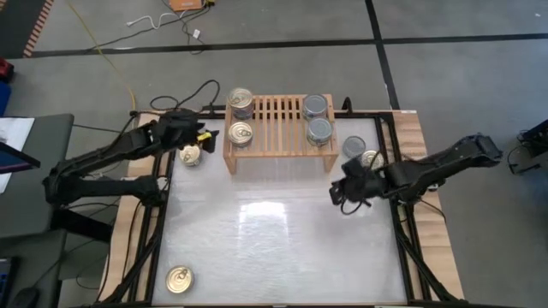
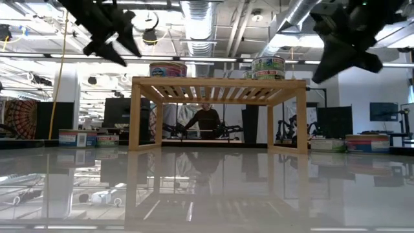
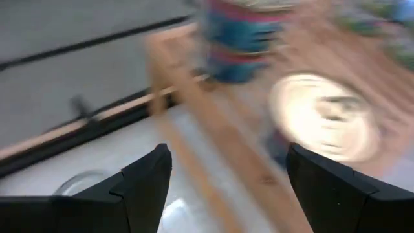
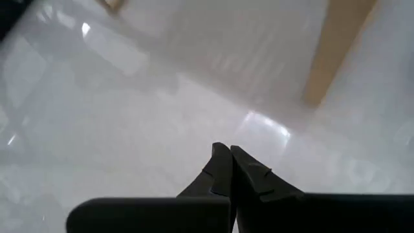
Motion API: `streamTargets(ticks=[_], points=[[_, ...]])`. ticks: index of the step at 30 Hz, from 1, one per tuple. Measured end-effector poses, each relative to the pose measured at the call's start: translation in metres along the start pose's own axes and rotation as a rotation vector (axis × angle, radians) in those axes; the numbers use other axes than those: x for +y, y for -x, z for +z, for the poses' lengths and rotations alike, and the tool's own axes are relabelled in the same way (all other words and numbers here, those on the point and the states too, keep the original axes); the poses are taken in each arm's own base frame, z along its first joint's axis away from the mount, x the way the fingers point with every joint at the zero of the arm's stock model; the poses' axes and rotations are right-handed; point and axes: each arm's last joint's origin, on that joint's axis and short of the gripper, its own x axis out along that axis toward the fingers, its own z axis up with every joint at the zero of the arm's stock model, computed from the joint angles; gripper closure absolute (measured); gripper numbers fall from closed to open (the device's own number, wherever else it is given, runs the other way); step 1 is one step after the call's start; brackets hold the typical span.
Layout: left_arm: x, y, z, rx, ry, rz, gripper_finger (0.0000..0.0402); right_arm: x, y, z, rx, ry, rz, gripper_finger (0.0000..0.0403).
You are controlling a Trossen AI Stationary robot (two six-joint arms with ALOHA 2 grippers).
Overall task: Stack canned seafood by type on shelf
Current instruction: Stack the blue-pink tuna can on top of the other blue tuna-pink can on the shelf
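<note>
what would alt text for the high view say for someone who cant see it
Overhead view of a table with a slatted wooden shelf holding two gold-topped cans at its left end and two silver-topped cans at its right. The left tool hovers open beside the shelf's left end; the right tool is shut near its right end.

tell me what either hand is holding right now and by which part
Nothing is held. The left hand is open and empty near the shelf's left end; the right hand is shut on nothing above the table, off the shelf's right end.
</note>
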Motion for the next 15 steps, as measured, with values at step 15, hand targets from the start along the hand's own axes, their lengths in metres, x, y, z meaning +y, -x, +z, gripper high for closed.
streamTargets(ticks=[15], points=[[0.062,-0.038,-0.024,0.465,0.230,0.351,0.0128,0.020,-0.005,-0.047,0.103,-0.077,0.004,0.0380]])
